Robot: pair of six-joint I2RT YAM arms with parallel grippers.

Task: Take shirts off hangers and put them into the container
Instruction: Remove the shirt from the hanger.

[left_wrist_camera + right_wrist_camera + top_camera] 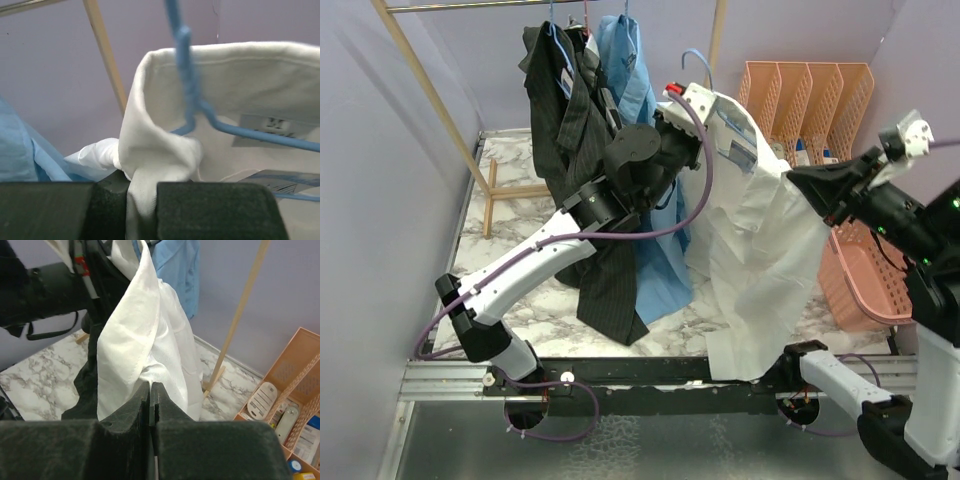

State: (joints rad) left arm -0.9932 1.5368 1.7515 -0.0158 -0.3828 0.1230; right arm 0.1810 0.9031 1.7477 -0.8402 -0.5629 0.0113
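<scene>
Pinching the collar of the white shirt (pixel 755 250), the left hand (pixel 678 100) was closed tight, a fold of the cloth squeezed between its pads in the left wrist view (pixel 142 200). The light blue hanger (pixel 187 70) sat inside that collar, its hook (pixel 698 60) standing free above the shirt, well clear of the wooden rack (pixel 430 100).

The right hand (pixel 792 178) was likewise clamped on the white shirt, gripping a bunch of fabric at the shirt's far side (pixel 151 405). The garment hung stretched between the two hands, its tail draping down over the near edge of the marble desk (pixel 510 200).

On the rack, the black pinstriped shirt (pixel 585 150) and the light blue shirt (pixel 630 60) hung side by side. The salmon-pink basket (pixel 865 280) stood at the right of the desk, partly hidden behind the right arm, with the peach file organizer (pixel 810 95) behind it.
</scene>
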